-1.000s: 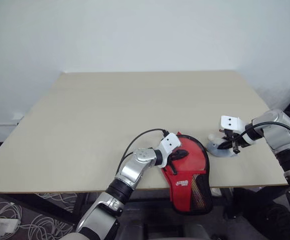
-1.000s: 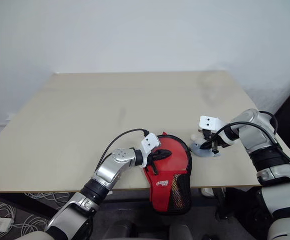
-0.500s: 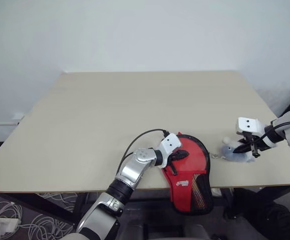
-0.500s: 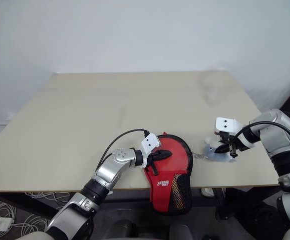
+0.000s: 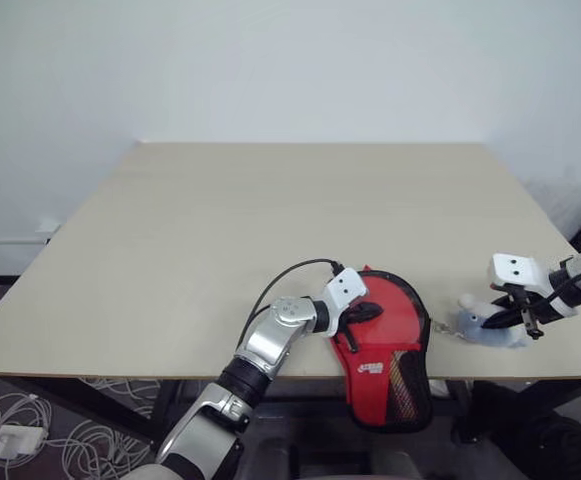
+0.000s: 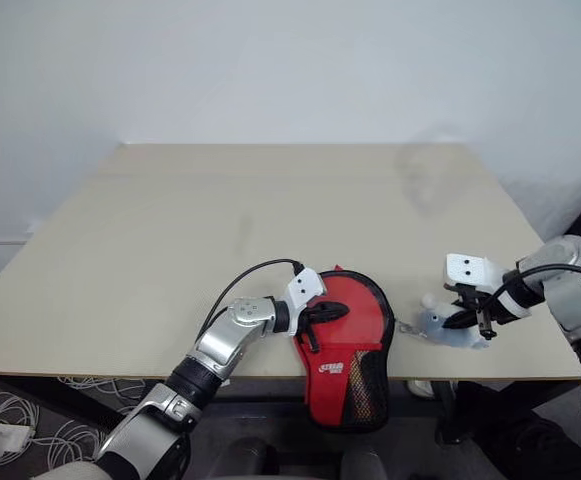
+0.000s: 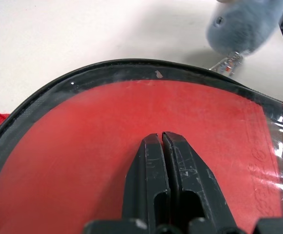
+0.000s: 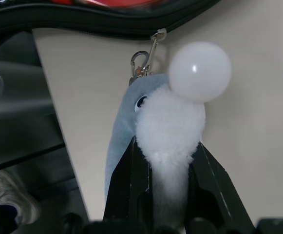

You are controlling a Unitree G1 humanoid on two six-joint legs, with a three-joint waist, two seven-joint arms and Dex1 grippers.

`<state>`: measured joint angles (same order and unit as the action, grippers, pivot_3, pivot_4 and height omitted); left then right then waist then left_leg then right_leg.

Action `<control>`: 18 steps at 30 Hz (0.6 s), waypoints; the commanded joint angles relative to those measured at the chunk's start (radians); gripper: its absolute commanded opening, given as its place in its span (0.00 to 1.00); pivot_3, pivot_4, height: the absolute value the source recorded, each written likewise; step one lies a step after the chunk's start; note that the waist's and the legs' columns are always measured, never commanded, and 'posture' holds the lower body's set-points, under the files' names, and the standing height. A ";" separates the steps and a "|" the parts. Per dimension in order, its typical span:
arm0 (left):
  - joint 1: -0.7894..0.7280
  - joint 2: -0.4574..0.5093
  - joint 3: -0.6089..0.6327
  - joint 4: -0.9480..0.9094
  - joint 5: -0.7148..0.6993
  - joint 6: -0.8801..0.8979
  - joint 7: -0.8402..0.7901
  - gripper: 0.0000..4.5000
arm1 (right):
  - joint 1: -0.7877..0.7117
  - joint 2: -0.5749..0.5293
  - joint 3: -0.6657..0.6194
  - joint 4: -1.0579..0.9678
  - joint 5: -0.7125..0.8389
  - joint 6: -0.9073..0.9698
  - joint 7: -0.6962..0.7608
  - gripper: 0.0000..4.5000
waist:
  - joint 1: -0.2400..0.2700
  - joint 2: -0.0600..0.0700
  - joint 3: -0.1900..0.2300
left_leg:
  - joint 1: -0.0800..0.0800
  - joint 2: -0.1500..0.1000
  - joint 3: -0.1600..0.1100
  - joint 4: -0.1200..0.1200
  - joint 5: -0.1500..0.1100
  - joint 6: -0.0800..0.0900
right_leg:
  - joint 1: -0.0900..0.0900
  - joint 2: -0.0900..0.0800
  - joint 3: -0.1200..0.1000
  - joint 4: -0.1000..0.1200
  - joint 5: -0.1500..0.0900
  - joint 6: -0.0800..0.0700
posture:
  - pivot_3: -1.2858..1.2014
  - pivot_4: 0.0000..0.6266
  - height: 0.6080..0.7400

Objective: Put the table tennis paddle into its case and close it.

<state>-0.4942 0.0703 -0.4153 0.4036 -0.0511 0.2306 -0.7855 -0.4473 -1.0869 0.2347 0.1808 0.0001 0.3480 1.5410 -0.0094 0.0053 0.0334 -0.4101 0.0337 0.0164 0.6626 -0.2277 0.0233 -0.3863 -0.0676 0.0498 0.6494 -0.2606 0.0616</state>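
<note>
The red, black-edged case (image 5: 388, 330) lies at the table's front edge, its dark mesh narrow end (image 5: 408, 385) hanging over the edge. My left gripper (image 5: 362, 312) is shut, and its fingertips (image 7: 161, 141) rest on the case's red face. To the right of the case, my right gripper (image 5: 502, 318) is shut on a small grey-blue plush lump (image 5: 478, 324) with a white tuft and a white ball (image 8: 199, 70). A metal clip (image 8: 141, 66) links the lump to the case's zip pull. The table tennis paddle is hidden.
The beige table (image 5: 270, 220) stretches wide behind the case. Its right edge and front right corner lie close to my right gripper. Cables and a white power block (image 5: 15, 440) sit on the floor at the lower left.
My right gripper has moved right and toward the table's front edge, taking the plush lump along. My left gripper has stayed on the case. The camera has shifted slightly.
</note>
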 commanded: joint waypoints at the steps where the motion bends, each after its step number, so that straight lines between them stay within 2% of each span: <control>1: 0.023 0.012 -0.019 0.056 0.033 0.022 -0.005 0.00 | 0.045 -0.054 -0.057 -0.091 0.037 0.061 0.002 0.08 | 0.002 0.000 0.000 | 0.000 0.000 0.000 0.000 0.000 0.000 | 0.000 0.000 0.000 -0.001 0.000 0.000 | 0.52 0.00 1.00; 11: 0.009 0.018 -0.010 0.074 0.034 0.011 -0.012 0.00 | 0.264 -0.108 -0.158 -0.363 0.183 0.252 -0.034 0.08 | 0.010 -0.002 0.001 | 0.000 0.000 -0.001 0.000 -0.001 0.001 | 0.002 0.000 -0.001 -0.004 0.000 0.000 | 0.52 0.00 1.00; 18: 0.015 0.021 -0.017 0.070 0.037 0.011 -0.023 0.00 | 0.388 -0.128 -0.214 -0.477 0.249 0.309 -0.079 0.08 | 0.010 -0.003 0.001 | 0.000 0.000 -0.001 0.000 -0.001 0.001 | 0.002 0.000 -0.001 -0.005 -0.003 0.004 | 0.52 0.00 1.00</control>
<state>-0.5063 0.0701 -0.4169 0.4244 -0.0496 0.2164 -0.8077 -0.0709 -1.1816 0.0530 -0.2572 0.2176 0.6414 1.4550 0.0003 0.0018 0.0343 -0.4098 0.0338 0.0157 0.6627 -0.2288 0.0245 -0.3838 -0.0677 0.0491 0.6448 -0.2634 0.0660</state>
